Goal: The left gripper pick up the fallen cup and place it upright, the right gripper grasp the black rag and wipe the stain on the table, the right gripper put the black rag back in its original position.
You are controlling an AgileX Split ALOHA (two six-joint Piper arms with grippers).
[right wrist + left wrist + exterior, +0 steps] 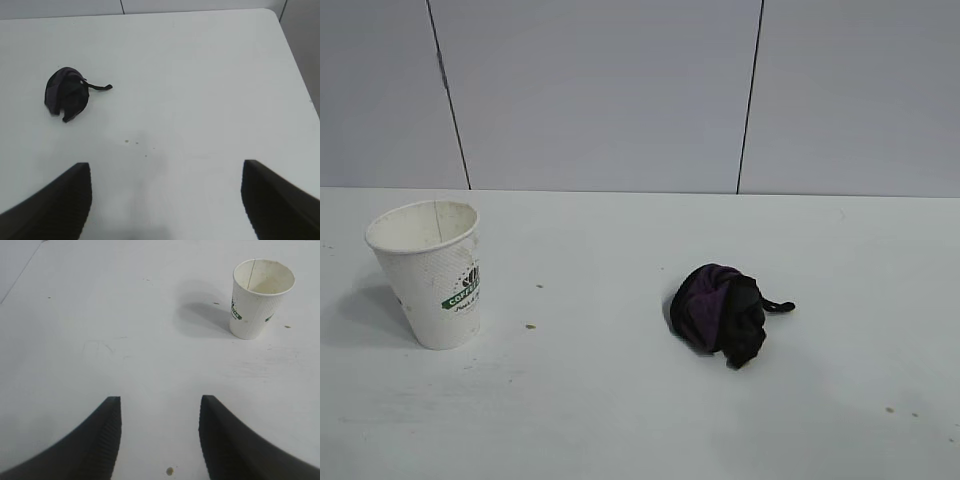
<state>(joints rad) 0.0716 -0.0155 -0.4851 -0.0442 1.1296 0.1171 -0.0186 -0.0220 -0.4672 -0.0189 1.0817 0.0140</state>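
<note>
The white paper cup [432, 275] with its green band stands upright on the table [620, 420] at the left, also seen as the cup [259, 302] in the left wrist view. My left gripper [160, 400] hovers open and empty over bare table, well back from the cup. The black rag [722, 312] lies bunched right of centre, its cord end pointing right. My right gripper [166, 164] is wide open and empty, away from the rag [67, 97]. No stain shows in these views, only tiny brown specks [530, 326]. Neither arm appears in the exterior view.
A grey panelled wall [600, 90] runs behind the table. The table's rounded corner [272, 15] and side edge show in the right wrist view. A small brown drop [170, 471] lies on the table between my left fingers. Faint specks [131, 142] sit near the rag.
</note>
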